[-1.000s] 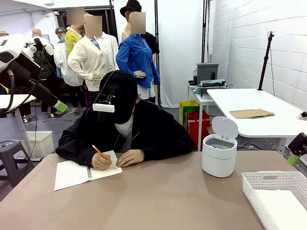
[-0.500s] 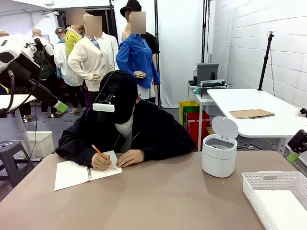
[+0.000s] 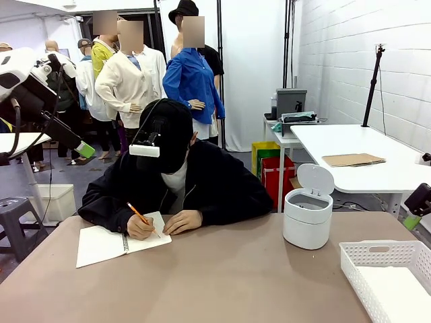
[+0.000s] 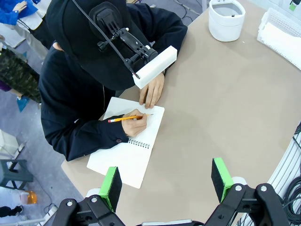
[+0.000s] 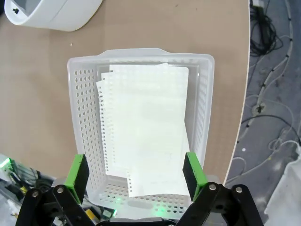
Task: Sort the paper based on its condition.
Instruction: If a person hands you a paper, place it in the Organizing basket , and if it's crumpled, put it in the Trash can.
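Left jaws stand wide open and empty, their green pads (image 4: 111, 186) apart high over the table's (image 3: 222, 282) far left side. Right jaws are open too, holding nothing, with pads (image 5: 193, 170) spread above the white basket (image 5: 84, 99) at the near right corner. The paper (image 5: 146, 127) lies flat inside this basket as a small loose pile. Its long axis runs from near to far, along the basket's long sides. The ragged hole edge points to the left, toward the middle of the table, and the sheets are a little shifted against each other. At the far left a person's hand (image 3: 143, 227) holds a pencil (image 3: 138, 214) on an open spiral notebook (image 3: 101, 243). A round white bin (image 3: 307, 219) with raised lid stands far right, just beyond the basket.
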Controlling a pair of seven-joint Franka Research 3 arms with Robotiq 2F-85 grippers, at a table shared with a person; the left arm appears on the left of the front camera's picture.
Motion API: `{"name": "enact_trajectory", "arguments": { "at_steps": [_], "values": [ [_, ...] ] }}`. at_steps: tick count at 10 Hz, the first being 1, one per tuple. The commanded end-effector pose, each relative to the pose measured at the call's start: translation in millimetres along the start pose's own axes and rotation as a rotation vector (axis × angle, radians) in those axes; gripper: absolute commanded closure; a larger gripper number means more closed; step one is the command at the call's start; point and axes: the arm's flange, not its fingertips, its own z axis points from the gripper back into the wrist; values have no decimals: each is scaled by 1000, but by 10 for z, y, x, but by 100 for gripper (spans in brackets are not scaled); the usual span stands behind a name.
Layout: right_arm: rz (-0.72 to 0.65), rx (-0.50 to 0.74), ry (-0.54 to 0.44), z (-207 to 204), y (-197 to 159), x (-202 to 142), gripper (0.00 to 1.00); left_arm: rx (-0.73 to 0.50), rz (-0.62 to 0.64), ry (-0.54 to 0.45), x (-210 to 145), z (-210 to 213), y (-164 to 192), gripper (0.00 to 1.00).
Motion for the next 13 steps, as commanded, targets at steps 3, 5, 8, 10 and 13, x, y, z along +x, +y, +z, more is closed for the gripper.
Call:
{"name": "enact_trajectory", "arguments": {
  "at_steps": [3,5,8,10,13],
  "values": [
    [0,0,0,0,0,0,0,7,2,9,-10,2,-6,0],
    [171,111,-17,281,200,-95,0,7,2,9,-10,2,-6,0],
    [421,145,23,503,742,186,0,7,2,9,-10,2,-6,0],
    [540,186,-53,610,1318,345,0,7,2,9,-10,2,-6,0],
    [723,301,-210,865,2153,365,0,7,2,9,-10,2,-6,0]
  ]
}}
